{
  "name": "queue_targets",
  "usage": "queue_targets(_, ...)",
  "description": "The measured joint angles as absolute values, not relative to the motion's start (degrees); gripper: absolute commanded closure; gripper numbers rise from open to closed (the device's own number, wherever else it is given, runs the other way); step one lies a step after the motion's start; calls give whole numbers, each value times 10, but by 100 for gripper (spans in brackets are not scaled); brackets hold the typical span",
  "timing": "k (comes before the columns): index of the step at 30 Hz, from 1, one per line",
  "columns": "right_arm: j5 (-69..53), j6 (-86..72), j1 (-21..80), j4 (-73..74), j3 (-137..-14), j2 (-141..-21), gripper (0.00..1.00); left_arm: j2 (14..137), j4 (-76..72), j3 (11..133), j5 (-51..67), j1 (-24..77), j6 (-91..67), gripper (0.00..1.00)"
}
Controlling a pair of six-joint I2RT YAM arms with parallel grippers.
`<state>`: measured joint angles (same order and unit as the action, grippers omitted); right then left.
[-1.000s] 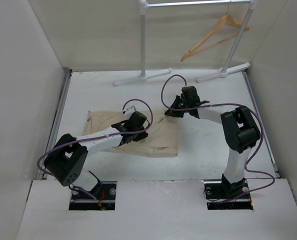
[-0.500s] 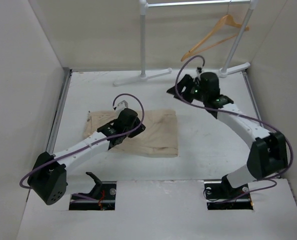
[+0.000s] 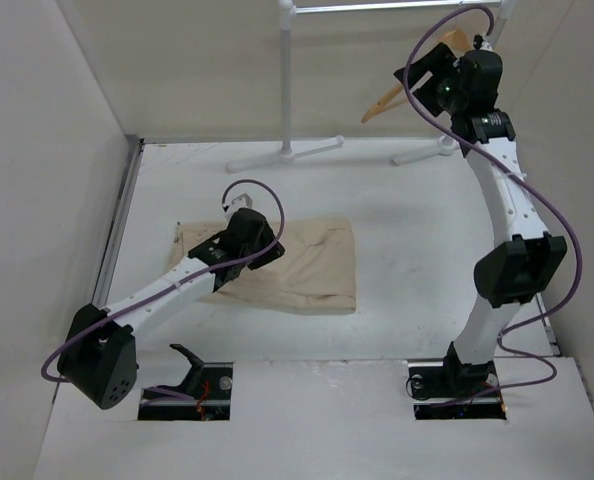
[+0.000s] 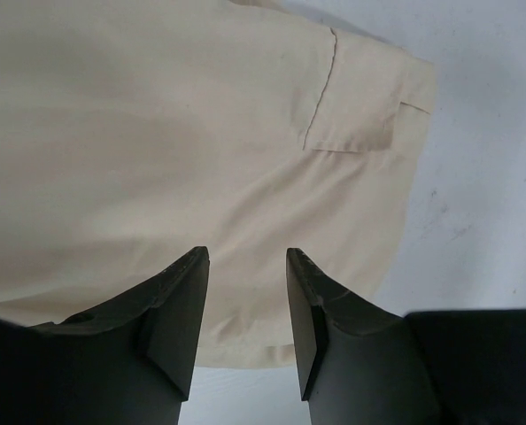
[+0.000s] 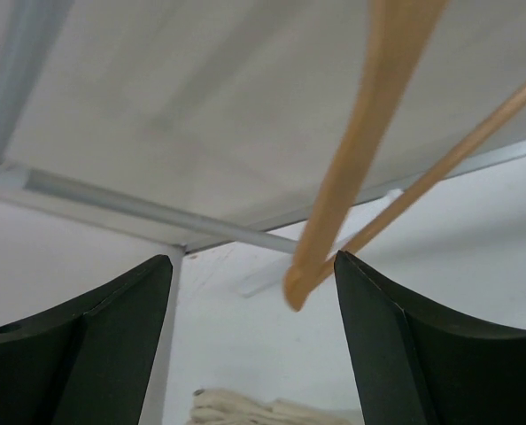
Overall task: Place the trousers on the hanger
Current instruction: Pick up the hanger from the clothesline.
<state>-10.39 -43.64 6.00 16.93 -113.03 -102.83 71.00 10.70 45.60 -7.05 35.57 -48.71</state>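
Hanger pickup appears under way: the right gripper (image 5: pixel 252 266), jaws spread and empty, sits at the wooden hanger (image 5: pixel 351 159) hanging at 1 o'clock. Closing on its lower end looks like the next move. The left gripper (image 4: pixel 245 261) hovers open above the folded trousers (image 3: pixel 317 265) toward 9 o'clock.

The white-linked left arm (image 3: pixel 167 290) and white-linked right arm (image 3: pixel 505 190) carry chunky black joint housings, each trailed by a thin purple cable (image 3: pixel 253 184) in loose loops. The left end effector (image 4: pixel 245 266) and right end effector (image 5: pixel 252 266) have matte black, wedge-shaped fingers (image 4: pixel 179 310).
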Motion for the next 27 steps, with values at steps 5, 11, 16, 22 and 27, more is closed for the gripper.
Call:
queue_targets(5, -65, -418, 45, 253, -1229, -1107, 24, 708, 108, 456, -50, 329, -477, 61)
queue_targets(11, -73, -414, 33, 286, -1307, -1168, 27, 708, 108, 456, -34, 311, -473, 61)
queue_targets(16, -104, -425, 30, 284, -1342, -1200, 29, 708, 108, 456, -29, 312, -472, 61)
queue_targets(22, -133, -444, 30, 281, -1357, -1239, 40, 713, 108, 456, -25, 314, -472, 61)
queue_targets(27, -151, -454, 30, 278, -1357, -1253, 51, 713, 108, 456, -25, 314, -472, 61)
